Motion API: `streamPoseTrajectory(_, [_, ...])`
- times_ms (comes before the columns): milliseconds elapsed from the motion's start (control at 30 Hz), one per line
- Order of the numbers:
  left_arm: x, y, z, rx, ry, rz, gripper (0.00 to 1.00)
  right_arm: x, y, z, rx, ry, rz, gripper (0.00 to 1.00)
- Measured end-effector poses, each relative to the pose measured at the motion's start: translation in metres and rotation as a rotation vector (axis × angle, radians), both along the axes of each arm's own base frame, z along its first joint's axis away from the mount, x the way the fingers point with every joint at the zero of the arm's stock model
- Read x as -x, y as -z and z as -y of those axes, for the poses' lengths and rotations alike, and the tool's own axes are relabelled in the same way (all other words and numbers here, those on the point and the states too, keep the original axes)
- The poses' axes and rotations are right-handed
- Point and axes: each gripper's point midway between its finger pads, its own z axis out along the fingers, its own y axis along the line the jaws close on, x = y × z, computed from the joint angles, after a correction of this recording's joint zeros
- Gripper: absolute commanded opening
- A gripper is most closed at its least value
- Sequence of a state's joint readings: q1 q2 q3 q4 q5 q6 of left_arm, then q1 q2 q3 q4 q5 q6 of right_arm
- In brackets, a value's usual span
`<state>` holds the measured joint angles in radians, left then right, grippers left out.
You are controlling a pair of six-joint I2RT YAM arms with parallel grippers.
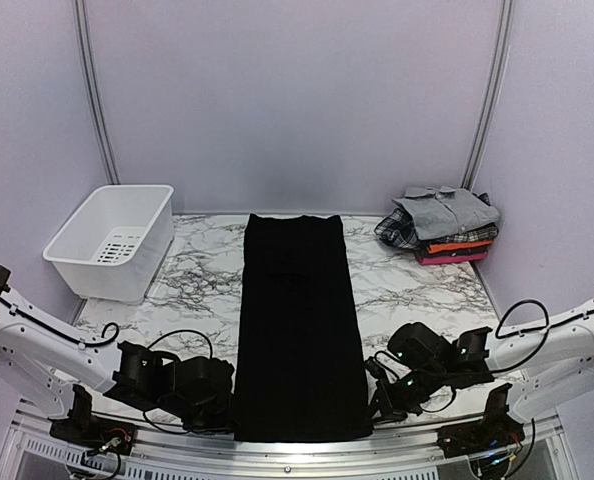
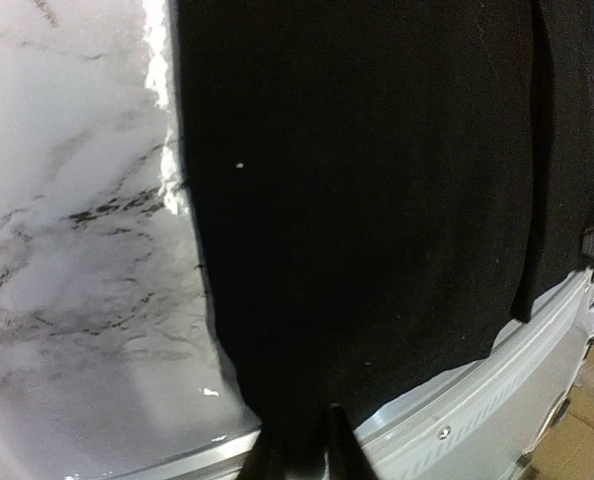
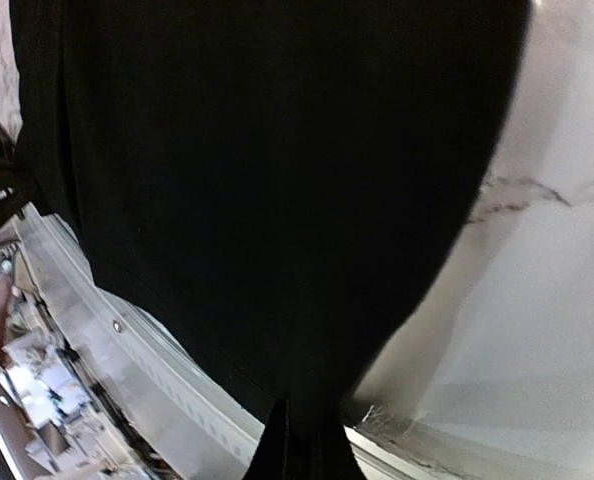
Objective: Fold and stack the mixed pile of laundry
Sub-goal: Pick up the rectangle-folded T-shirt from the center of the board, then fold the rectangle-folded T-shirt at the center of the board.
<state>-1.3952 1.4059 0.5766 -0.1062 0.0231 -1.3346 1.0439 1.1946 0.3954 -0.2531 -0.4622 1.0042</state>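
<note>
Black cloth [image 1: 297,320]: a long strip lying flat down the middle of the marble table [image 1: 407,290], its near hem at the front edge.
Basket [image 1: 77,262]: white and slotted, far left on the table, well apart from the cloth; inside, only its own slotted floor shows.
Folded stack [image 1: 445,232]: far right corner, grey shirt [image 1: 449,208] on top, with plaid, orange and pink layers beneath.
Left pincer [image 2: 302,455]: nipped onto the cloth's near left corner.
Right pincer [image 3: 299,445]: fingers pressed together on the near right corner.
</note>
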Motion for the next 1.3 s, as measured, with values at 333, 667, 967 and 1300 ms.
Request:
streamPoseTrajectory(333, [0.01, -0.028, 0.005, 0.075, 0.046, 0.02, 0.0, 0.013, -0.031, -0.025, -0.108, -0.047, 0.034, 0.0])
streamPoseTrajectory(667, [-0.052, -0.072, 0.0, 0.16, -0.071, 0.126, 0.0, -0.054, -0.077, -0.033, -0.21, 0.105, 0.157, 0.0])
streamPoseTrajectory(967, [-0.144, -0.09, 0.003, 0.127, -0.132, 0.204, 0.0, -0.146, -0.086, -0.025, -0.187, 0.197, 0.248, 0.0])
streamPoseTrajectory(1300, [-0.265, -0.106, 0.002, 0.104, -0.175, 0.274, 0.0, -0.265, -0.094, -0.019, -0.196, 0.236, 0.334, 0.0])
